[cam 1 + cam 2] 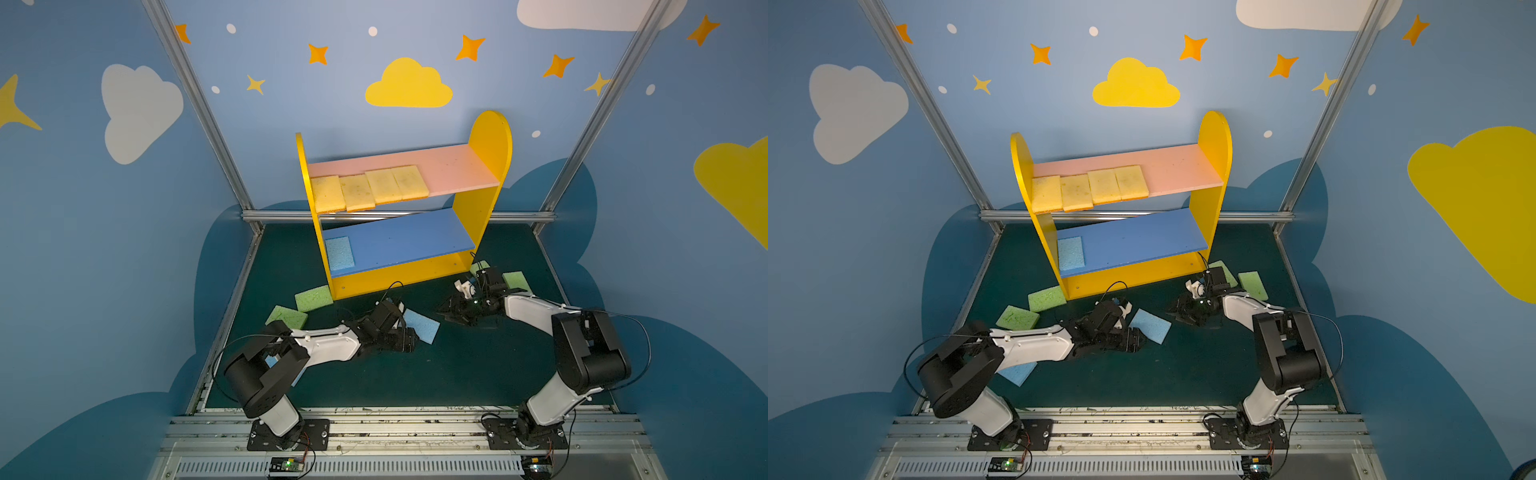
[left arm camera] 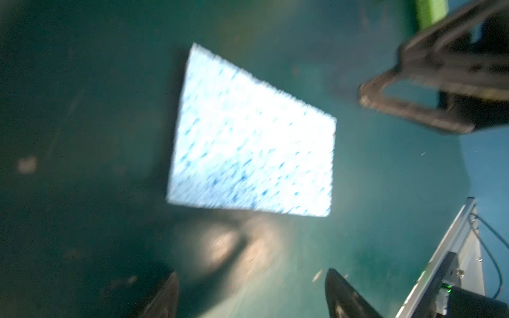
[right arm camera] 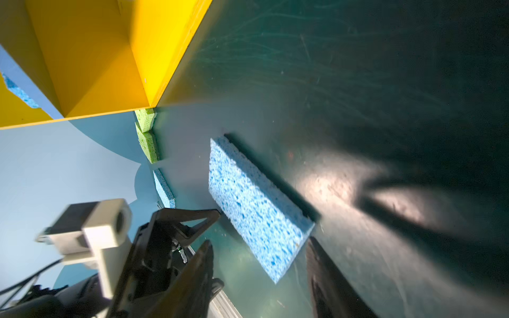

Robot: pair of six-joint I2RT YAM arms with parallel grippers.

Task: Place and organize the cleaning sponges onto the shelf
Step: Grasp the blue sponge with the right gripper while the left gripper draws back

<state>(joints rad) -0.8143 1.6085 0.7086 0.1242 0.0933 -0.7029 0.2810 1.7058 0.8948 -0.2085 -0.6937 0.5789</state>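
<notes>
Blue sponge (image 3: 256, 217): porous, rough foam. Shelf (image 3: 96, 55): smooth painted board, slight sheen. Tabletop (image 3: 358, 68): dark green, scuffed, semi-glossy. Frame rail (image 1: 519, 216): brushed metal.

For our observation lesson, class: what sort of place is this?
Probably a robot test cell dressed as a nursery: two arms bolted to a rail, cloud-and-star walls, a small colourful shelf.

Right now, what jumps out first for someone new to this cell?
The yellow shelf at the back, with four yellow sponges lined up on its pink top board. On the dark green floor in front, a light blue sponge lies flat just ahead of the left arm's open fingers.
</notes>
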